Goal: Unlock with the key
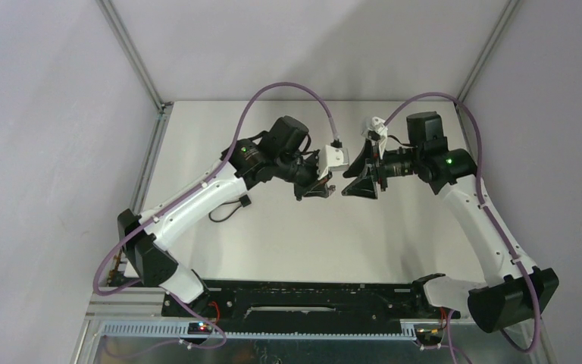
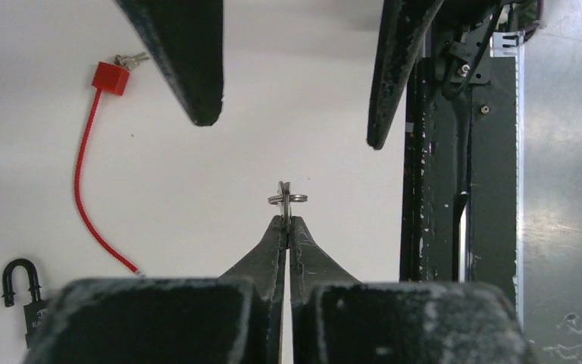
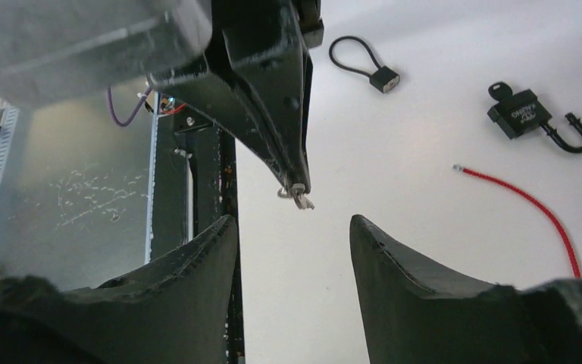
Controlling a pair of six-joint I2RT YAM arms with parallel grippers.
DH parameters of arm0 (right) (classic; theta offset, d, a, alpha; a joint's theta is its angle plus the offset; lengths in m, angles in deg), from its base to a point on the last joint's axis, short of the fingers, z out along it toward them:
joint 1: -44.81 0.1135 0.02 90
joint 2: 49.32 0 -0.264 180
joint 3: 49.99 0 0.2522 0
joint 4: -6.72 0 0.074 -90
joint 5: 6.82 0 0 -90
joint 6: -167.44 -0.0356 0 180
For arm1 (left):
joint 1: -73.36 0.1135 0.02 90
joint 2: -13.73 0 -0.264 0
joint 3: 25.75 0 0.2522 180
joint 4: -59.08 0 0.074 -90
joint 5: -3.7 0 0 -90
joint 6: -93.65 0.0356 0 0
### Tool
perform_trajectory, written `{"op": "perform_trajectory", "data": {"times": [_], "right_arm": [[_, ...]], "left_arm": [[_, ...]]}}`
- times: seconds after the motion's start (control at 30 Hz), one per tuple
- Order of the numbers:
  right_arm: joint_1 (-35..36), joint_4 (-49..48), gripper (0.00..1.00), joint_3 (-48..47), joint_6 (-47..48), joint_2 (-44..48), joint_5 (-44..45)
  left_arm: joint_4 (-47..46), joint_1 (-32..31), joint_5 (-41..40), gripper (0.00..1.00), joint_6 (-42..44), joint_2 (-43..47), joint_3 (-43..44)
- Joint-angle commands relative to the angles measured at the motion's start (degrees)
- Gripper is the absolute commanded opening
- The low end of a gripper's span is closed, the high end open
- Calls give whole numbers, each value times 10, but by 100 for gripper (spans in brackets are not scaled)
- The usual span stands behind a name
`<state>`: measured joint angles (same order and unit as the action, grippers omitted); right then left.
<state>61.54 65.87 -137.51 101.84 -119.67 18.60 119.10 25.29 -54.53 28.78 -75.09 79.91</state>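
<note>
Seen from the left wrist, a black padlock [image 2: 34,318] lies at the far left of the table [image 2: 197,197] with its hooked bar showing. A red cable [image 2: 83,189] runs up from near it to a red block [image 2: 111,77] that has a small bunch of keys [image 2: 132,59] touching its far side. In the middle, lifted off the table, the left claw [image 2: 286,224] is clenched on a key and its ring [image 2: 286,199], which poke out just past the tips, edge-on to that camera. The right claw [image 2: 292,129] faces it tip to tip, released, its two fingers spread to either side of the key and touching neither key nor ring. The right wrist view shows a third lock farther off, a small black loop [image 3: 364,64]. All three locks rest on the table, well apart from both claws, and the frames do not show which one this key fits. The step in hand looks like sorting out the hold on the key in mid-air. Next, the key needs to stick out far enough to reach a keyhole. It then has to be carried down and lined up, with the free claw likely steadying the lock body.
</note>
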Motion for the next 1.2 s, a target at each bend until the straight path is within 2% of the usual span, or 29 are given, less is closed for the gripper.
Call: {"op": "perform_trajectory", "data": {"times": [0.0, 0.13, 0.5, 0.9, 1.17], "right_arm": [[14, -70, 58, 1, -47, 3, -12], [24, -99, 53, 3, -77, -8, -34], [50, -118, 43, 3, -102, -44, -26], [54, -81, 20, 3, -71, -52, -15], [53, -60, 14, 3, -49, -47, -6]], "left_arm": [[8, -5, -5, 0, 6, 20, 20], [9, -8, 4, 0, 2, 20, 22], [8, -9, 13, 0, -2, 19, 26], [5, -9, 9, 0, -2, 23, 22], [8, -10, 1, 0, 2, 26, 22]]}}
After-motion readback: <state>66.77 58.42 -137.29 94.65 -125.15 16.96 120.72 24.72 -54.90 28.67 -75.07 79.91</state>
